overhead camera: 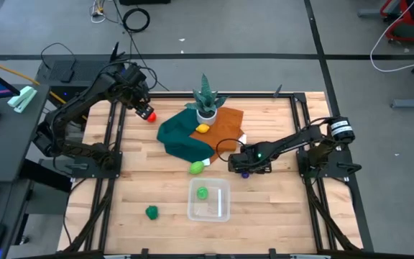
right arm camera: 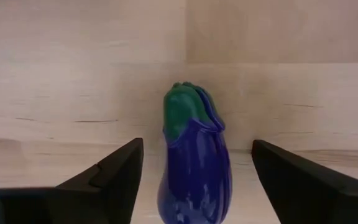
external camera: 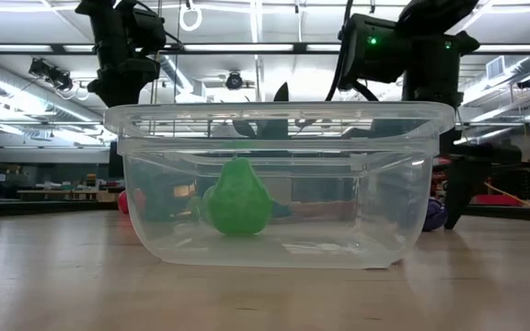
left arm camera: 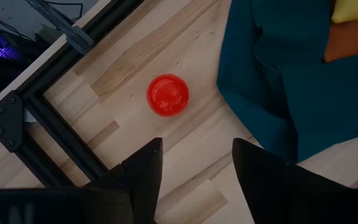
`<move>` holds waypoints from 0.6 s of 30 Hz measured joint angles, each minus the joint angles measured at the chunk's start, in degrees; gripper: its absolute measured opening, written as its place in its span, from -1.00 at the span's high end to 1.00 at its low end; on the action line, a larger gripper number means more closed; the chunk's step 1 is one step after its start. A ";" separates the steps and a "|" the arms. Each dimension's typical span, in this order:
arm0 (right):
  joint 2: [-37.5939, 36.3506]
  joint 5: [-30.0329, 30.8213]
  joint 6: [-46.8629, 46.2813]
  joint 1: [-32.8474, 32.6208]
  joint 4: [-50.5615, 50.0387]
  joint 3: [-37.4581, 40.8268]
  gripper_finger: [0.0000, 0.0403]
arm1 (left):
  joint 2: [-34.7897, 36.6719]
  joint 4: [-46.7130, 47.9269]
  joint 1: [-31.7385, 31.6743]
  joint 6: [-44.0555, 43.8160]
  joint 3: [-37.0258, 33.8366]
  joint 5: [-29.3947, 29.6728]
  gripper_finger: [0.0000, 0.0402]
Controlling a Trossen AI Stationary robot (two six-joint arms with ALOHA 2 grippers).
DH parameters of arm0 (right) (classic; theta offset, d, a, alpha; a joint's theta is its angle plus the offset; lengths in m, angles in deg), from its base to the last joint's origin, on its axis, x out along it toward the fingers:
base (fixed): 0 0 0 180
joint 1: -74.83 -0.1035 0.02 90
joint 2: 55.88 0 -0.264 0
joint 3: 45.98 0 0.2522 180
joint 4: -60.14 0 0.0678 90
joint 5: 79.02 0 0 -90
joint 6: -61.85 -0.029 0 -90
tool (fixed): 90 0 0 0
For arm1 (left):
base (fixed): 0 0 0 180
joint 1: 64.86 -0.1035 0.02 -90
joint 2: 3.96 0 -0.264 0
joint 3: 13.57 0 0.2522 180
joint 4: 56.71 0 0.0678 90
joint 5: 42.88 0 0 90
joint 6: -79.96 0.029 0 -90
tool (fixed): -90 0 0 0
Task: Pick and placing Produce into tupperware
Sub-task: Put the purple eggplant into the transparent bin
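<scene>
High view: the right tool [overhead camera: 245,168] is down low at the table [overhead camera: 142,180], right over the purple eggplant [overhead camera: 245,173], of which only a sliver shows under it. The clear tupperware tub [overhead camera: 208,200] lies just beyond, toward the table's front edge and a little to the left-arm side, with one green piece [overhead camera: 202,193] already inside. A lime-green fruit [overhead camera: 196,168] lies between the tool and the teal cloth [overhead camera: 182,137]; a yellow piece [overhead camera: 203,129] rests on the orange cloth [overhead camera: 221,124] by the potted plant [overhead camera: 205,101]; a dark green piece [overhead camera: 152,211] lies alone near the front. The left tool [overhead camera: 144,109] hangs above the red tomato [overhead camera: 149,115] at the far left.

Low view: the tub fills the middle, the green piece upright on its floor; the eggplant [external camera: 433,214] peeks out past the tub's right wall, on the table.

Left wrist view: the left tool [left arm camera: 196,171] is spread and empty; the tomato [left arm camera: 168,95] sits ahead of its tips, clear of the cloth's edge.

Right wrist view: the right tool [right arm camera: 197,180] is spread, its fingers [right arm camera: 114,171] on either side of the eggplant [right arm camera: 194,165], not touching. The eggplant's long axis runs along the tool's reach, green cap away, so the jaws should close across its narrow width. Nothing blocks the pinch; the tub's near wall is what the lift must clear.
</scene>
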 joint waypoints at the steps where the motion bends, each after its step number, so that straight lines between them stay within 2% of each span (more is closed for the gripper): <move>1: 0.28 0.05 -0.04 -0.17 -0.08 -0.02 -0.24 | 0.00 0.02 0.00 0.00 0.00 0.00 -0.01; 18: 0.43 -0.32 0.01 -0.45 -0.70 0.08 0.47 | 0.00 -0.66 0.00 0.01 0.00 -0.01 0.00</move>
